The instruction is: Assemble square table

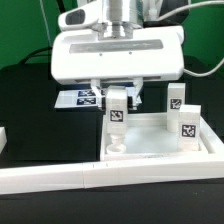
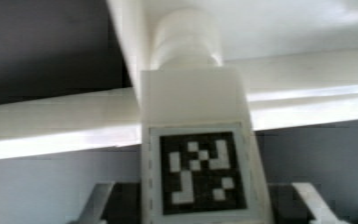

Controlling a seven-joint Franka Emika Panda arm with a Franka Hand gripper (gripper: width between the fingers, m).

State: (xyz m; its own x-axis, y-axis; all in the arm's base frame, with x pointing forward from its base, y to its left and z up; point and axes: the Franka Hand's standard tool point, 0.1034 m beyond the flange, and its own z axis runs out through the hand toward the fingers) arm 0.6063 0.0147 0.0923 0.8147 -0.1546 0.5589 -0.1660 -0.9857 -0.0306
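Nearest us, along the bottom of the exterior frame, lies the long white border wall (image 1: 100,178). It seems to brace the square slab (image 1: 150,143) that sits just behind it on the black table (image 1: 25,100). Two legs (image 1: 187,124) already stand upright at the slab's right side in that view — tags facing us.

Over the slab's left half we see the gripper (image 1: 117,92) holding a third leg (image 1: 116,112) vertically, presumably to line it up with a corner socket. In the wrist view that leg (image 2: 197,150) fills the middle of the frame, its tag toward the camera, and the jaws are closed against its sides. Farthest back, at centre left, lies the marker board (image 1: 78,98).
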